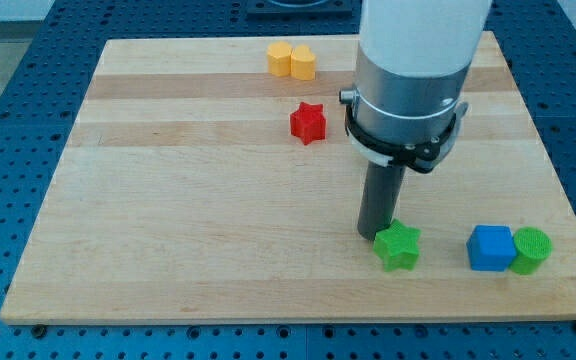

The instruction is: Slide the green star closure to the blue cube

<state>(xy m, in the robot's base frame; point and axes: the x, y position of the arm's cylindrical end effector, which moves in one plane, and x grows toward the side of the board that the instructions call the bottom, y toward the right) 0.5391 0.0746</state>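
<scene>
Fingers: none fitted; nothing is gripped. My tip (pixel 372 235) ends a straight dark rod standing upright on the board (pixel 168 200), touching or just beside the green star (pixel 399 246) on its left edge; contact cannot be confirmed. Arm housing descends from the view's top, its upper part cut off. Blue cube (pixel 491 247) lies right of the star, apart from it, with a green cylinder (pixel 532 250) touching the cube's right side. Red star (pixel 308 122) sits well above-left of the green star. Two yellow blocks (pixel 292 60) lie farther up; their shapes are unclear.
</scene>
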